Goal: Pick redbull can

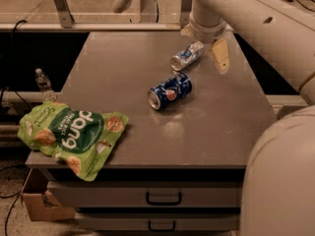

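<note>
Pincer: the pale, two-fingered pincer (204, 43) hangs from the thick white arm (256, 18) over the far right part of the table, just above the far end of the task's can.
Pincer state: it stands spread. One yellowish finger (220, 57) shows to the right of the can with a gap between them, and it has hold of nothing.
Why it sits so: judged from the pose, the spread pincer is lined up to take the can's narrow body between its fingers.
Redbull can: the slim silver-and-blue metal can (187, 57) lies on its side on the far right part of the table. Its round end is turned near-left and its other end is under the pincer.
Its look: thin, pale and shiny. It appears undented, though its markings are too small to read.
Other can: the fatter dark blue Pepsi can with a red-white logo (170, 91) lies on its side nearer, apart from the slim one.
Table: the flat grey table (123, 58) carries both cans, with drawers (162, 198) below.
Bag: a crumpled green snack bag (71, 136) overhangs the near left corner, well apart from the cans.
</note>
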{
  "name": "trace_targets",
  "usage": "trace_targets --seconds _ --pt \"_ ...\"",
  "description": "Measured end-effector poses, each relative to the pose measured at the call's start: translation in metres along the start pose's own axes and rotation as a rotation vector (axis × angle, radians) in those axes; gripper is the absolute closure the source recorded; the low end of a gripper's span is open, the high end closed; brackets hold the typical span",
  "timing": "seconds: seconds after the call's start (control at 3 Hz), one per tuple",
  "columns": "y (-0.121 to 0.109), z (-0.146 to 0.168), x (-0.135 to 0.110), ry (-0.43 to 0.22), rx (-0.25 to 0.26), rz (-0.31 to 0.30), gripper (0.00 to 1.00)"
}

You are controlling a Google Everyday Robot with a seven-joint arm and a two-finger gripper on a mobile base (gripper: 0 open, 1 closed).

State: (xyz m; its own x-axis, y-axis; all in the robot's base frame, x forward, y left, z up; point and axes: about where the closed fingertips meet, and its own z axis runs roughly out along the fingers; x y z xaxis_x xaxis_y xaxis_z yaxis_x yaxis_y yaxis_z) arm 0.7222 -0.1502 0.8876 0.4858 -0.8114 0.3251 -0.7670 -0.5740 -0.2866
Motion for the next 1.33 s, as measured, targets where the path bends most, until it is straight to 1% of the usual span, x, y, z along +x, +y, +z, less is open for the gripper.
trace_targets --seconds 0.67,1.33 --pt "-0.006 0.022 -0.018 -0.026 -0.046 -0.025 0.00" --pt "-0.014 0.035 -0.032 -0.042 -0.082 -0.059 0.00"
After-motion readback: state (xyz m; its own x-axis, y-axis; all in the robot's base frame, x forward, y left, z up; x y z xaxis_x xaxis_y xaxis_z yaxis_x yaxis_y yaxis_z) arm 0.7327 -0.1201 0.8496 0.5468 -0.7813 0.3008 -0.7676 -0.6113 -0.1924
